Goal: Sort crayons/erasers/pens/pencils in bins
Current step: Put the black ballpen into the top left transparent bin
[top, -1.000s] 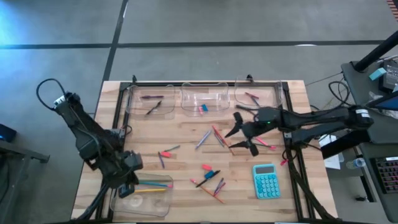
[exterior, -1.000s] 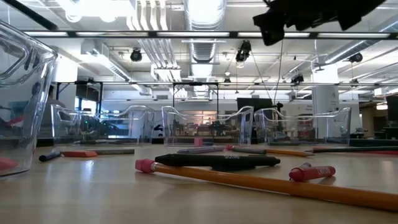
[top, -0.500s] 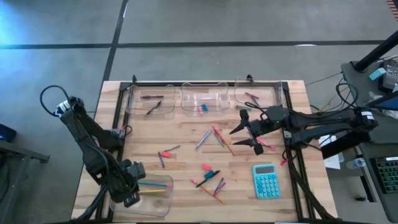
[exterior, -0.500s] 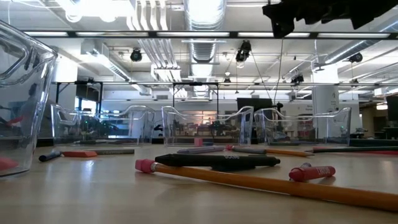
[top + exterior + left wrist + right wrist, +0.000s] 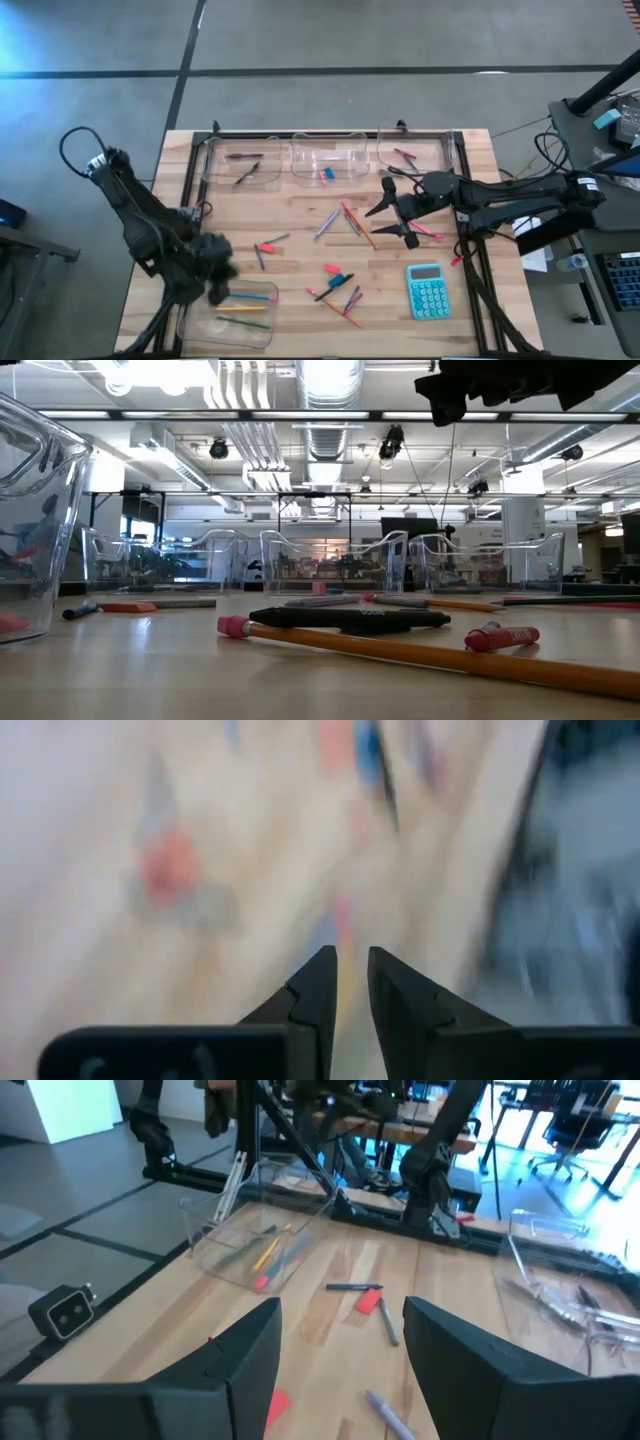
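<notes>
A pale tabletop [image 5: 300, 250] of jointed wooden planks sits on grey concrete floor. From above, three clear plastic bins with rounded corners line its far edge: one [image 5: 241, 160] holds dark pens, the middle [image 5: 327, 158] a pink and a blue eraser, the third [image 5: 410, 152] crayons. A fourth bin [image 5: 232, 312] at the near left holds long thin pencils; the left gripper [image 5: 212, 270], blurred, is just beside its far rim. The right gripper [image 5: 392, 215] hangs open and empty over scattered sticks mid-table, near a teal calculator [image 5: 428, 291]. At table level, a black pen [image 5: 350, 619] lies against an orange pencil [image 5: 420, 652]. The left wrist view shows slim dark fingers [image 5: 315, 995] slightly parted, holding nothing. The right wrist view shows blunt fingers [image 5: 250, 1355] wide apart.
</notes>
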Controlling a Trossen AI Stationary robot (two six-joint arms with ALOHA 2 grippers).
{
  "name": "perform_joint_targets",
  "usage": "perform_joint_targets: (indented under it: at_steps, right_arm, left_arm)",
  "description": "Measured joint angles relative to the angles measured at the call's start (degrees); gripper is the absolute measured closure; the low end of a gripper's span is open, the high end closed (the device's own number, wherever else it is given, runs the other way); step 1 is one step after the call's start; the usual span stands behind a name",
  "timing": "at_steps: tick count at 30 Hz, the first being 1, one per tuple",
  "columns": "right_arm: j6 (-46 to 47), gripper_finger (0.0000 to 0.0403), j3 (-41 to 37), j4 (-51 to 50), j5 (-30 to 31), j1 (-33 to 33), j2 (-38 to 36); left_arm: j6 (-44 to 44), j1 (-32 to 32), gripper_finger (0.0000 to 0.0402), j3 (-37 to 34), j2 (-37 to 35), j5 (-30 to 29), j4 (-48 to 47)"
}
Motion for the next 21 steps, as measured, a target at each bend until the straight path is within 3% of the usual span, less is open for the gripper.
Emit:
perform_joint_targets:
  at_steps: [3,5,9,11,14,17,21]
  right_arm:
    - [-0.2,0.0202,0.0,2.6,0.0,0.0,0.0]
    - [0.1,0.0202,0.0,3.6,0.0,0.0,0.2]
    - [-0.5,0.0202,0.0,3.7,0.0,0.0,0.7]
    - [-1.0,0.0202,0.0,5.0,0.2,0.0,1.6]
    - [-0.4,0.0202,0.0,7.5,0.4,0.0,3.3]
    - [-0.7,0.0202,0.0,7.9,0.5,0.0,5.0]
    - [-1.9,0.0202,0.0,8.1,2.3,0.0,6.9]
  left_arm:
    - [9.6,2.0,0.0355,-2.3,-2.3,-21.2,3.4]
    - [19.9,4.8,0.0355,-5.0,-3.3,-24.9,9.2]
    - [39.6,11.8,0.0355,-14.5,-5.6,-21.2,30.3]
    - [52.9,15.2,0.0355,-21.1,-5.8,-19.9,48.5]
    - [70.9,21.0,0.0355,-31.1,-5.1,-11.4,78.6]
    - [79.0,26.7,0.0355,-39.3,-2.3,-3.5,103.5]
    - [80.8,31.8,0.0355,-45.2,2.2,-0.4,121.4]
